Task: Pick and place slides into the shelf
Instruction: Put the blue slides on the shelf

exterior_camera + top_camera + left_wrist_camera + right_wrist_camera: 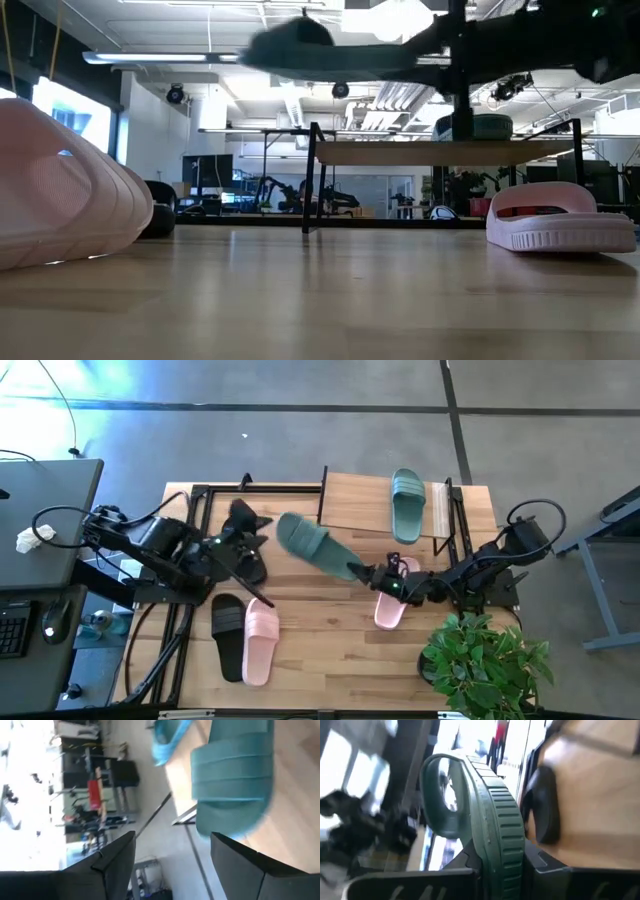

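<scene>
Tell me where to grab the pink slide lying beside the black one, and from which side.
Grip the pink slide on its long outer edge, the side away from the black slide, coming from above. It lies flat, strap up, with the black one tight alongside, so only that edge looks free.

Non-task stuff only: you've got a potted plant [487,663] on the wooden surface, at its corner on the right arm's side. Off the opposite end there's a dark desk [50,520] with a crumpled white wad [33,538] on it and a keyboard [14,630] at its edge. Grey concrete floor [300,430] beyond the surface, black cable [60,405] trailing across it.
</scene>
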You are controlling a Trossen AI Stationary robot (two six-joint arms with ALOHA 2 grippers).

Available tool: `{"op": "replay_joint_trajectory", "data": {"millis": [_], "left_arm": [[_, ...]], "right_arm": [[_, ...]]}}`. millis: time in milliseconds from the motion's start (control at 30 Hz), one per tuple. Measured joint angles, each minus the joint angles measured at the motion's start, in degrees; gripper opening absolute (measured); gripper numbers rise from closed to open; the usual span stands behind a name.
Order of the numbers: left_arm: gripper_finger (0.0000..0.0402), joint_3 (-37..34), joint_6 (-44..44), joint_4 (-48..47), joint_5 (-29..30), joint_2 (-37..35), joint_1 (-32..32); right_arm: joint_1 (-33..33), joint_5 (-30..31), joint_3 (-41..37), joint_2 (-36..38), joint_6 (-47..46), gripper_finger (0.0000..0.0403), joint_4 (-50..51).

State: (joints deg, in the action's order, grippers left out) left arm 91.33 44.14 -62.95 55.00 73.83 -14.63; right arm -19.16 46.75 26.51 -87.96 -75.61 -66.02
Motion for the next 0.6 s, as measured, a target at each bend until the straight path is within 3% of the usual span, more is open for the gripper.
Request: {"op": "replay_joint_trajectory", "data": {"millis": [133, 233, 400, 600], "left_arm": [[0.0221, 0.0, -0.6, 0.2, 1.8, -2.4, 0.1], [0.0205, 0.0, -1.6, 0.4, -0.8, -3.8, 2.3], [0.0176, 0.0, -2.3, 0.6, -14.9, -5.8, 8.3], [0.0148, -1.1, 0.8, 2.8, -30.5, -6.1, 15.1]], "right_arm": [[-3.8, 14.3, 0.1, 0.0, -1.2, 0.0035, -1.1], [-5.6, 23.8, 1.1, 0.0, -2.6, 0.0034, -0.7], [-6.2, 35.9, 7.5, -1.2, -2.5, 0.0034, 3.8], [-5.9, 43.3, 18.9, -5.7, -6.5, 0.0034, 16.7]]}}
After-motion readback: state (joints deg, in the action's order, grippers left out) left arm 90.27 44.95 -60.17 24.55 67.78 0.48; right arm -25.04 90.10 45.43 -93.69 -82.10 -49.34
